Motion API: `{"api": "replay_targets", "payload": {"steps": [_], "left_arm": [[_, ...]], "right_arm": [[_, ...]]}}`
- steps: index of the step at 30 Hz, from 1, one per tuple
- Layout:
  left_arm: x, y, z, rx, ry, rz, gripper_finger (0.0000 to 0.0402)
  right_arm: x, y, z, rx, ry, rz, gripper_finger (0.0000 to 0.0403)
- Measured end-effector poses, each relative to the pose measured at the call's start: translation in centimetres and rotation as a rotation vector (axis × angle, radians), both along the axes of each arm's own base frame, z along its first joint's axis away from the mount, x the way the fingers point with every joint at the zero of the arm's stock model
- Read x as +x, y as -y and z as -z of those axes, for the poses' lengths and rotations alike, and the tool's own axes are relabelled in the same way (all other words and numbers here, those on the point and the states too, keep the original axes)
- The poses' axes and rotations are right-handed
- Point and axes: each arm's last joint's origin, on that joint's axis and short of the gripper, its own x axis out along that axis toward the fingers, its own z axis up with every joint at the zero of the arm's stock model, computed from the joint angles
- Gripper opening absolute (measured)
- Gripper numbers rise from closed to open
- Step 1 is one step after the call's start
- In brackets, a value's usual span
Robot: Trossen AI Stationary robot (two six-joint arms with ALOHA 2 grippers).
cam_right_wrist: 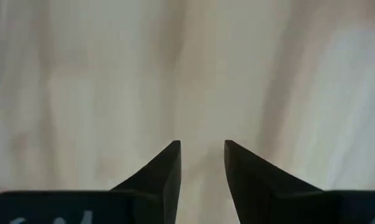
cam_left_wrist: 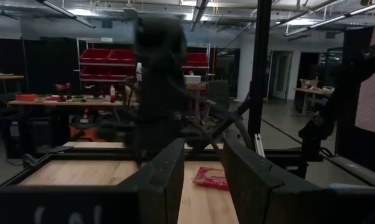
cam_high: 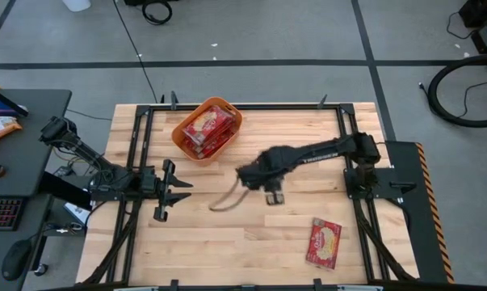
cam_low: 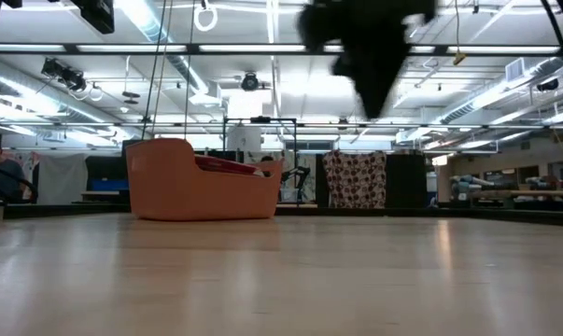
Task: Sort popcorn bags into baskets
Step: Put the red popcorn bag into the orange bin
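Lying flat, red popcorn bag (cam_high: pixel 325 242) shows yellow-cream centre; right hand (cam_high: pixel 245 179) parted, empty.

The wooden bench (cam_high: pixel 227 242) carries an orange basket (cam_high: pixel 184 133) holding red popcorn bags (cam_high: pixel 207 128) near its far edge, and one popcorn bag (cam_high: pixel 325 243) near the front right.
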Motion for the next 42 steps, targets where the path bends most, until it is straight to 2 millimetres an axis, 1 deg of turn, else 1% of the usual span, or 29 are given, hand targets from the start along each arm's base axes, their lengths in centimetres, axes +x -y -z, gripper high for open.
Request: {"api": "replay_targets", "payload": {"steps": [2, 4, 8, 11, 13, 17, 20, 24, 28, 33, 37, 42], "left_arm": [[0.0, 0.0, 0.0, 0.002, -0.003, 0.0, 0.0117], [0.0, 0.0, 0.1, 0.005, -0.007, 0.0, 0.0117], [0.0, 0.0, 0.1, 0.007, -0.01, 0.0, 0.0117], [0.0, 0.0, 0.1, 0.008, -0.011, 0.0, 0.0117], [0.0, 0.0, 0.1, 0.008, -0.012, 0.0, 0.0117], [0.0, 0.0, 0.1, 0.008, -0.011, 0.0, 0.0117], [0.0, 0.0, 0.1, 0.008, -0.011, 0.0, 0.0117], [0.0, 0.0, 0.1, 0.007, -0.01, 0.0, 0.0117], [0.0, 0.0, 0.1, 0.005, -0.008, 0.0, 0.0117], [0.0, 0.0, 0.1, 0.005, -0.008, 0.0, 0.0117], [0.0, 0.0, 0.1, 0.005, -0.008, 0.0, 0.0117], [0.0, 0.0, 0.1, 0.005, -0.007, 0.0, 0.0117]], "right_arm": [[-1.7, -1.3, 0.7, 0.027, -0.099, 0.038, 0.0127], [-3.3, -2.6, 1.6, 0.032, -0.157, 0.061, 0.0127], [-7.0, -5.2, 3.9, 0.059, -0.257, 0.06, 0.0127], [-9.8, -6.6, 5.6, 0.117, -0.316, 0.073, 0.0127], [-11.2, -7.3, 6.9, 0.162, -0.332, 0.103, 0.0127], [-12.9, -8.7, 9.6, 0.319, -0.338, 0.156, 0.0127], [-13.6, -10.0, 11.0, 0.45, -0.363, 0.145, 0.0127], [-14.2, -10.8, 12.0, 0.472, -0.399, 0.153, 0.0127], [-14.4, -10.5, 12.5, 0.426, -0.38, 0.172, 0.0127], [-13.9, -8.7, 13.1, 0.326, -0.309, 0.164, 0.0127], [-12.7, -6.2, 13.1, 0.183, -0.199, 0.096, 0.0127], [-9.8, -2.1, 11.9, -0.14, -0.026, 0.122, 0.0127]]}}
